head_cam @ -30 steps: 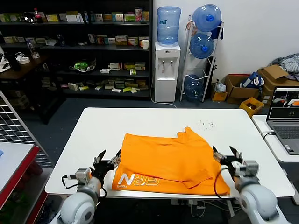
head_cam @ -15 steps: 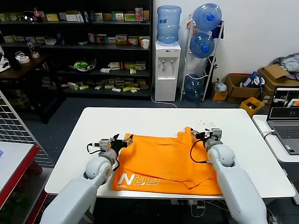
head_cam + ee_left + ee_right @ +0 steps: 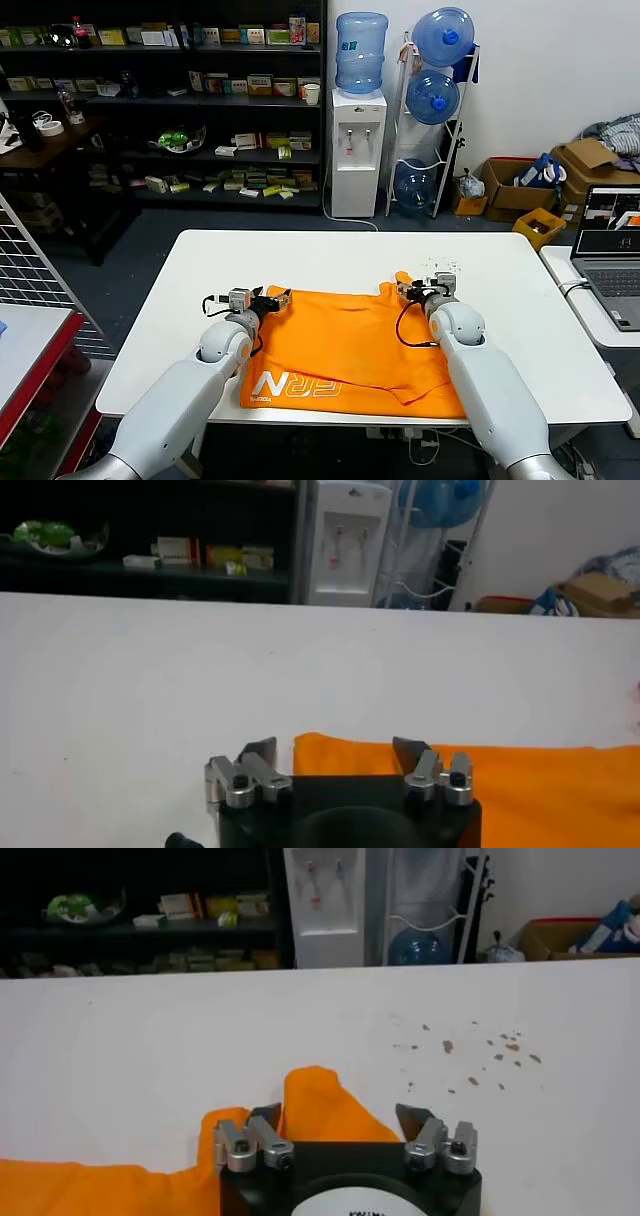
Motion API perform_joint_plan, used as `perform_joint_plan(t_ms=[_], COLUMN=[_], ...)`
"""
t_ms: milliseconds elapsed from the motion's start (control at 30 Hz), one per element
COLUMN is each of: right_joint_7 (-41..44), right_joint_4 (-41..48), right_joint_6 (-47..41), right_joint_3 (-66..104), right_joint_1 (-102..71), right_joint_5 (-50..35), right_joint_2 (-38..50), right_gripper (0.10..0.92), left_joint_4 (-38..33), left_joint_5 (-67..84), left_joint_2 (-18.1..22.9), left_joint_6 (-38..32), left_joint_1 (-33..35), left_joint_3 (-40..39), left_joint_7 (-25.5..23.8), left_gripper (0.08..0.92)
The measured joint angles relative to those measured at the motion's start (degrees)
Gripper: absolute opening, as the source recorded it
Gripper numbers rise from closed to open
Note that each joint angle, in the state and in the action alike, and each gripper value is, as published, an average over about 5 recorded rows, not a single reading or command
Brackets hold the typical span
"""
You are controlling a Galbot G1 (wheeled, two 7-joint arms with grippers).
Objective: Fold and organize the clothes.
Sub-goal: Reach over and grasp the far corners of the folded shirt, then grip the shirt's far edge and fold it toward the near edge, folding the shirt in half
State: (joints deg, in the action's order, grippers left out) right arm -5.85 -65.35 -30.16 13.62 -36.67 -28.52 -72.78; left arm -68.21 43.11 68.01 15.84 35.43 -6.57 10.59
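Note:
The orange T-shirt (image 3: 350, 335) lies roughly folded on the white table (image 3: 300, 255), with white lettering (image 3: 295, 385) near the front edge. My left gripper (image 3: 278, 297) is at the shirt's far left corner. In the left wrist view its jaws (image 3: 335, 752) stand open, straddling the orange corner (image 3: 340, 755). My right gripper (image 3: 406, 291) is at the far right, where a pointed flap of the shirt (image 3: 315, 1103) lies between its open fingers (image 3: 338, 1116). Neither gripper pinches the cloth.
Small brown crumbs (image 3: 470, 1048) dot the table beyond the right gripper. A laptop (image 3: 610, 250) sits on a side table to the right. A wire rack (image 3: 30, 270) stands left. A water dispenser (image 3: 358, 150), shelves and cardboard boxes (image 3: 520, 185) stand behind.
Both arms have reached forward from the table's near edge to the shirt's far corners. The shirt itself has hardly shifted.

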Motion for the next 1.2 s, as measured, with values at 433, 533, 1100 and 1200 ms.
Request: perform_joint_plan(t_ms=[433,533,1100,1200], right_joint_7=[-0.83,-0.86,-3.58,-4.33], right_joint_4=[-0.99,-1.60,-13.36,-16.96], right_joint_6=[-0.62,-0.06,2.30,1.60], right_joint_3=[-0.40,-0.27,1.39,2.02], right_joint_1=[-0.96,-1.39,-9.21,-11.76], right_joint_5=[-1.07,-1.23,-4.88,-5.77], right_joint_2=[0.19,0.29,4.08,5.38], right_gripper=[0.338,0.252,0.125,0.125], left_joint_4=[2.85,2.91,-4.66,-7.85], left_joint_5=[-0.81,-0.84,-0.99,-0.89], left_joint_2=[0.39,0.64,-1.77,-2.62], left_joint_6=[-0.01,-0.22,-0.88,-0.60], left_joint_1=[-1.37,-1.29,2.75,4.48], left_joint_3=[-1.91,-1.90,0.43,1.22], left_joint_7=[-0.66,-0.73,1.75,2.62], left_gripper=[0.368,0.282,0.092,0.092])
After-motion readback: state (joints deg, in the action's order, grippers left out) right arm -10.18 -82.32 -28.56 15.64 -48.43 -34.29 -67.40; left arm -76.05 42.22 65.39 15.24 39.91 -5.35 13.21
